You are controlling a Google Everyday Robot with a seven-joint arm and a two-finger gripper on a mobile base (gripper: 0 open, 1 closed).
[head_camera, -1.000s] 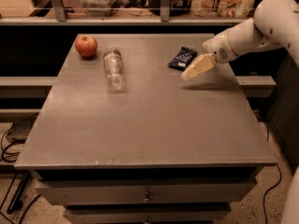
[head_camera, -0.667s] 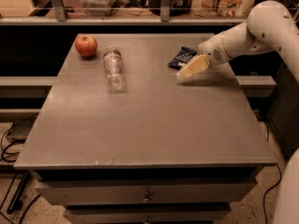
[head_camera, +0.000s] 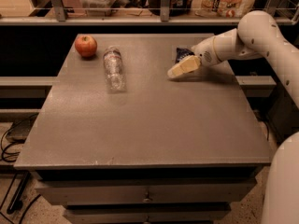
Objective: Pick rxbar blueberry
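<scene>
1. The gripper [head_camera: 178, 70] hangs low over the far-right part of the table [head_camera: 154, 129], its tan tip angled down and to the left, at or just above the surface. Whether it is open or closed cannot be told from this angle, but it has hold of nothing yet.
2. The white arm [head_camera: 236, 41] reaches in from the right edge of the scene, its wrist on the right side of the gripper and a little farther back.
3. The rxbar blueberry [head_camera: 182, 54] lies flat on the table between the gripper's fingers, behind the near one. Only a dark blue corner of the wrapper shows past the tan tip. The rest is covered, so the bar's long axis cannot be read for certain.
4. The judgement for the coming move is that the bar lies between the fingers, so the gripper has to close on it there. With one arm on the robot, no other reach is in play.
5. The clear plastic bottle [head_camera: 114, 68] lies on its side well to the left of the gripper, its long axis running near to far.
6. The red apple [head_camera: 86, 45] sits farther left, near the table's far-left corner, well apart from the bar.
</scene>
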